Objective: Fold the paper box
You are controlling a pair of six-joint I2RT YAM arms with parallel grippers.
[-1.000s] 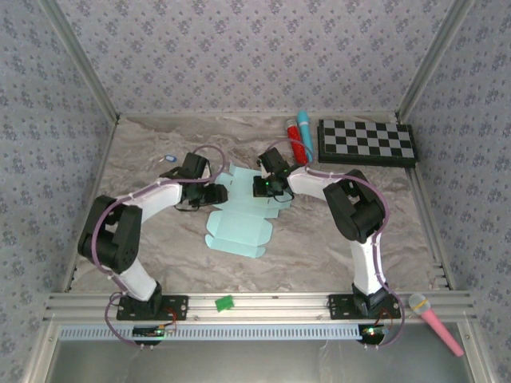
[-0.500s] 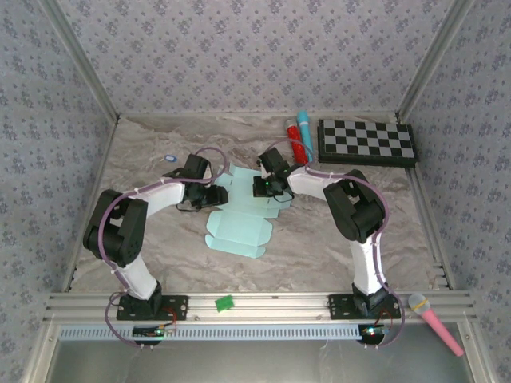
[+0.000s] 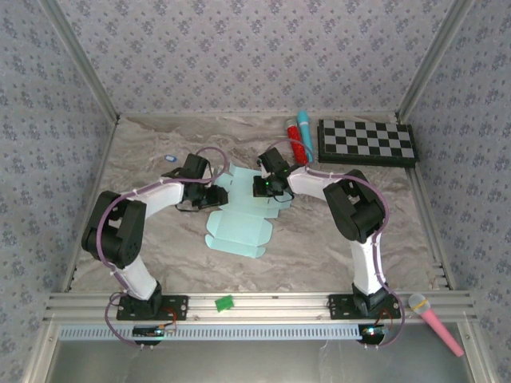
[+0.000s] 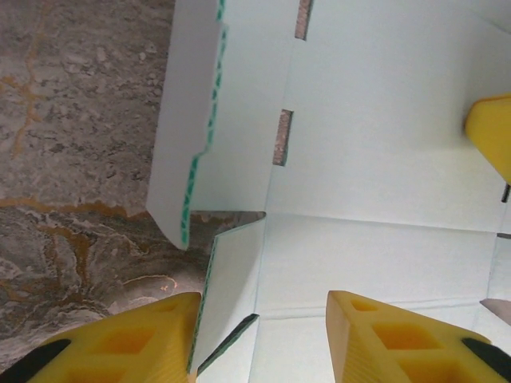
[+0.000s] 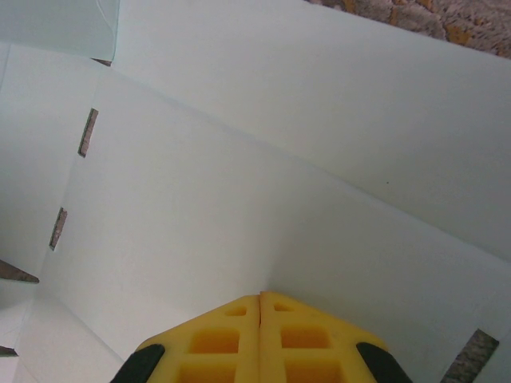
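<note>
The paper box (image 3: 239, 219) lies as a flat die-cut sheet mid-table on the marbled surface (image 3: 335, 247), with bare ground beyond its near edge. The left gripper (image 4: 259, 307) stands wide, a flap's edge between its fingers; the right gripper (image 5: 260, 299) is pressed closed over the card. Papered walls enclose three sides. Since a second ago the left elbow has shifted slightly; the sheet has not

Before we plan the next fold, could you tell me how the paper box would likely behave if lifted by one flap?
Probably floppy: the paper box is thin card with creases, so it should hinge there rather than rise whole. One side flap stands raised, so folds likely hold. Light, it may slide on the table.
</note>
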